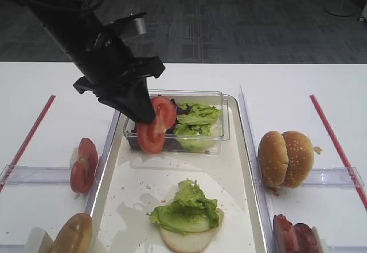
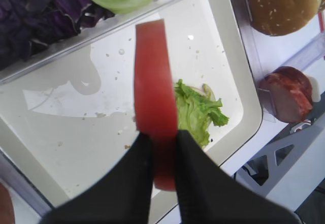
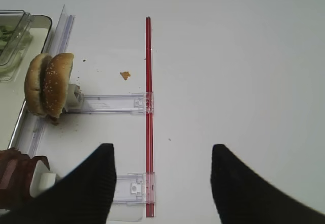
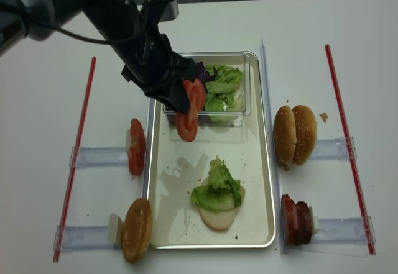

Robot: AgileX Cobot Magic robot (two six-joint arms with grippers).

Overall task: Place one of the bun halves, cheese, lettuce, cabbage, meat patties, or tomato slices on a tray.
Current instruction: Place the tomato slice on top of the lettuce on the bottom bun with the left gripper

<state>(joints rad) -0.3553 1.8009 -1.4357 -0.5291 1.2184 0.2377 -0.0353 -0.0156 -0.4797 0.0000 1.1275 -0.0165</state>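
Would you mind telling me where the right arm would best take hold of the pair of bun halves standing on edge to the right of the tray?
Probably from above, pinching one of the bun halves across its thickness near the top edge: both stand on edge, side by side, so their upper rims are exposed.

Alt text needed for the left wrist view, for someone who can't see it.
The left gripper pinches a tomato slice edge-on between its black fingers, above the tray. Below lies lettuce, and at top a clear box holds purple cabbage and more green leaves. Right of the tray sit a sesame bun and a meat patty.
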